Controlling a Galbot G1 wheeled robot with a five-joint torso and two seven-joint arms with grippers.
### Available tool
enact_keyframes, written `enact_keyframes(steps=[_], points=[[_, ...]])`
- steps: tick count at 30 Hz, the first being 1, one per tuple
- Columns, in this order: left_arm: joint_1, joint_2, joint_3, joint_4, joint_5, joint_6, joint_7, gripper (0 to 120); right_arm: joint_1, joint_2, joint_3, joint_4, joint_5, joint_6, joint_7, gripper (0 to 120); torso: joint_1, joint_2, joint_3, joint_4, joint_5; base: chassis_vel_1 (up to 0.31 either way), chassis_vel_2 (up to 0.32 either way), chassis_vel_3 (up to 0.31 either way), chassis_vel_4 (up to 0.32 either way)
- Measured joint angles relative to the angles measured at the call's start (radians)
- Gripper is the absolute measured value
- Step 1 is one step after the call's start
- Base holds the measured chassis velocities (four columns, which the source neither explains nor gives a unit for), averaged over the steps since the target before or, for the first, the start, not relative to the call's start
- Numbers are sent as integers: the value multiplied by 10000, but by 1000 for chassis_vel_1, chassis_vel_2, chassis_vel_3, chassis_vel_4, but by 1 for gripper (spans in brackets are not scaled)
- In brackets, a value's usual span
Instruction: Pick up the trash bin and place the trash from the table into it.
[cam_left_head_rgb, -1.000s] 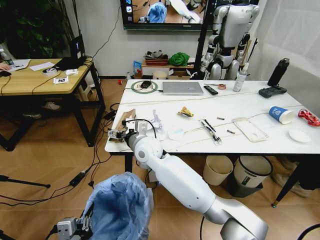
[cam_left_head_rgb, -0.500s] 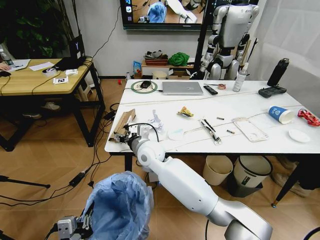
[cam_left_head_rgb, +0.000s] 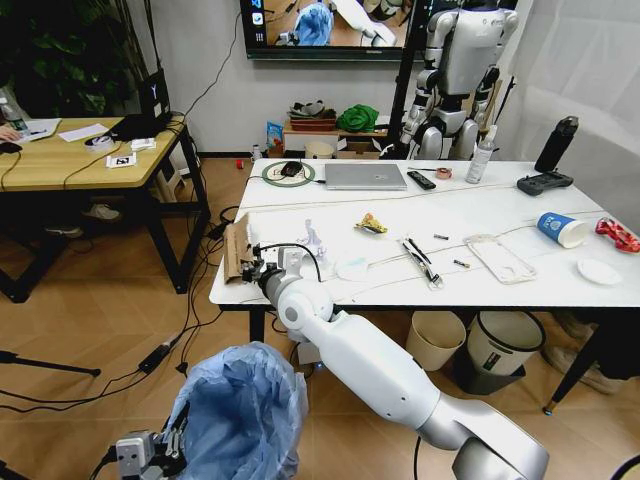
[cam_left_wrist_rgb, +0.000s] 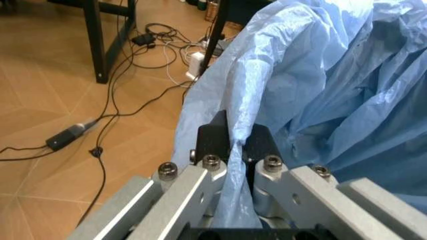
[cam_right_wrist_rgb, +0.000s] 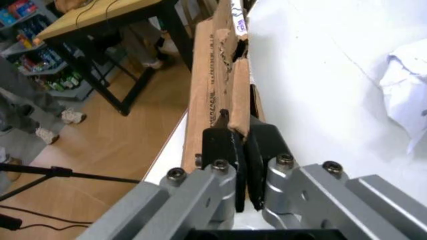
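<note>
The big white marble-look table (cam_left_head_rgb: 500, 215) with black edge fills the head view from 12 to 3 o'clock. Down at 7 o'clock, the small round trash bin (cam_left_head_rgb: 240, 410) with its crinkled light-blue bag hangs from the left gripper (cam_left_wrist_rgb: 235, 145), pinched tight on the bag. At the table's 9 o'clock corner, the right gripper (cam_right_wrist_rgb: 239, 142) is clamped on the brown cardboard piece (cam_right_wrist_rgb: 217, 75), standing on edge.

Both pincers (cam_left_wrist_rgb: 238, 145) (cam_right_wrist_rgb: 240, 150) clamped shut.
</note>
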Motion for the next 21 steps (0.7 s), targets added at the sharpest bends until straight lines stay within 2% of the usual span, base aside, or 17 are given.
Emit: enact_keyframes(steps=[3, 7, 9, 14, 15, 20, 21], points=[[-29, -2, 40, 11, 7, 7, 1, 0, -1, -157, 125, 142, 33, 158, -138, 0, 0, 0, 0, 2, 1, 0, 0, 0, 0], [-82, 88, 174, 18, 2, 105, -25, 0, -195, -905, 565, 1069, 346, 618, -526, 0, 0, 0, 0, 0, 1, 0, 0, 0, 0], [-84, 103, 193, 22, -5, 117, -32, 0, -251, -1021, 642, 1260, 413, 676, -581, 0, 1, -1, 0, 0, 1, 0, 0, 0, 0], [-150, 308, 261, 59, -198, 307, -93, 0, -1051, -2654, 1374, 3697, 1335, 1369, -1868, 0, 0, 0, -1, -1, 5, 0, 0, 0, 0], [-150, 308, 261, 59, -198, 307, -93, 0, -1051, -2654, 1374, 3697, 1335, 1369, -1868, 0, 0, 0, -1, -1, 5, 0, 0, 0, 0], [-218, 415, 269, -1, -492, 525, -199, 0, -2343, -4908, 1455, 5778, 1642, 2256, -2866, 0, 0, 0, -1, -5, 1, 0, 0, 0, 0], [-218, 415, 269, -1, -492, 525, -199, 0, -2343, -4908, 1455, 5778, 1642, 2256, -2866, 0, 0, 0, -1, -5, 1, 0, 0, 0, 0]])
